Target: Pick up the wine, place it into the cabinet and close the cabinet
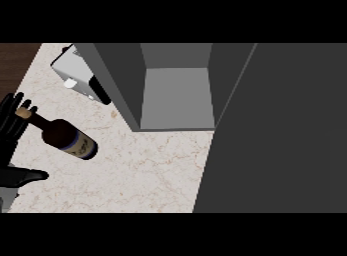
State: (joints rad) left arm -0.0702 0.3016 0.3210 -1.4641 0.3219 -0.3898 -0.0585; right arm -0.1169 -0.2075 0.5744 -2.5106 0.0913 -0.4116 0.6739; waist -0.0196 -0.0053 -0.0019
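At left edge, left hand (5, 131) fingers straight, grasping nothing; wine (67, 139) at its 3 o'clock, standing upright, cork by fingertips; right hand unseen.

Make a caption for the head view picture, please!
A wine bottle sits on the counter beside the robot's open left hand, near the open cabinet.

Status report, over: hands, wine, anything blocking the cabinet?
Left hand open, right out of view. Wine bottle standing on counter, neck by left hand. Cabinet open, nothing in the way.
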